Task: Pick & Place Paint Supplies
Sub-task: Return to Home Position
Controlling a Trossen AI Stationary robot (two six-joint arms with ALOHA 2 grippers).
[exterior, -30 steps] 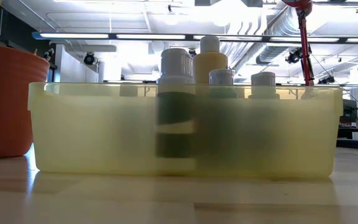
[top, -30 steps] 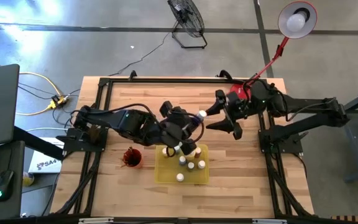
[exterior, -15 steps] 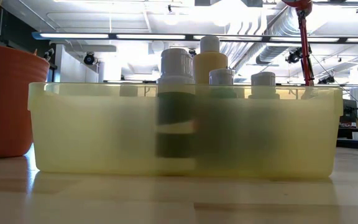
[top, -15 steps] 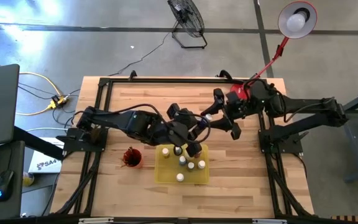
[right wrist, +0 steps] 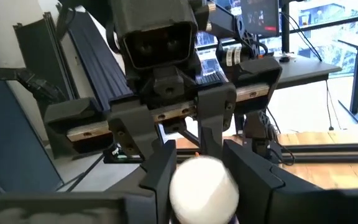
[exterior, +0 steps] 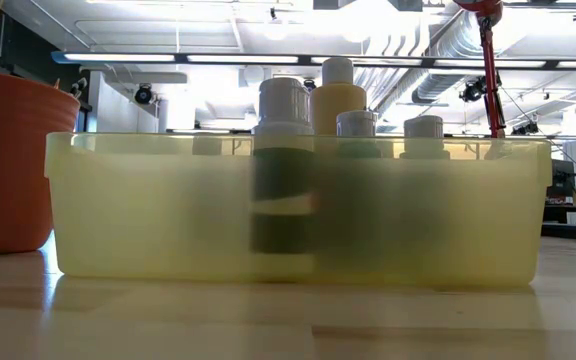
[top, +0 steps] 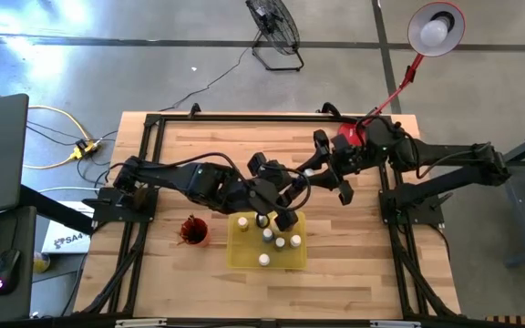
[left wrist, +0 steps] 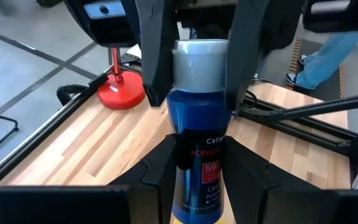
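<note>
A blue paint bottle (left wrist: pixel 199 134) with a pale cap (top: pixel 306 170) hangs in the air above the table's middle, between my two grippers. My left gripper (top: pixel 290 185) is shut on its body, just beyond the yellow tray's (top: pixel 244 255) far edge. My right gripper (top: pixel 321 172) reaches in from the table's right and is shut on the cap end. Several small pale-capped bottles (top: pixel 278 240) stand upright in the tray, also seen in the low view (exterior: pixel 285 165). My left gripper pinches the bottle's blue labelled body (left wrist: pixel 197 155) between its two fingers (left wrist: pixel 163 171), which lie along the bottle. The bottle is lifted clear of table and tray, cap end toward the right arm. My right gripper has the bottle's pale cap (left wrist: pixel 197 56) between its two fingers (left wrist: pixel 154 68), one on each side. The fingers come about level from the table's right. In its own wrist view the cap (right wrist: pixel 204 186) fills the gap between the fingers (right wrist: pixel 160 174).
A red cup (top: pixel 192 230) with thin brushes stands left of the tray, at the low view's left (exterior: pixel 8 160). A red lamp's base (left wrist: pixel 120 93) sits at the table's far right, near the right arm. A black frame (top: pixel 153 123) runs round the table.
My right gripper has shut from wide open onto the cap of the bottle that my left gripper holds out. The bottle stays in the air, and the bottles in the tray have kept still.
</note>
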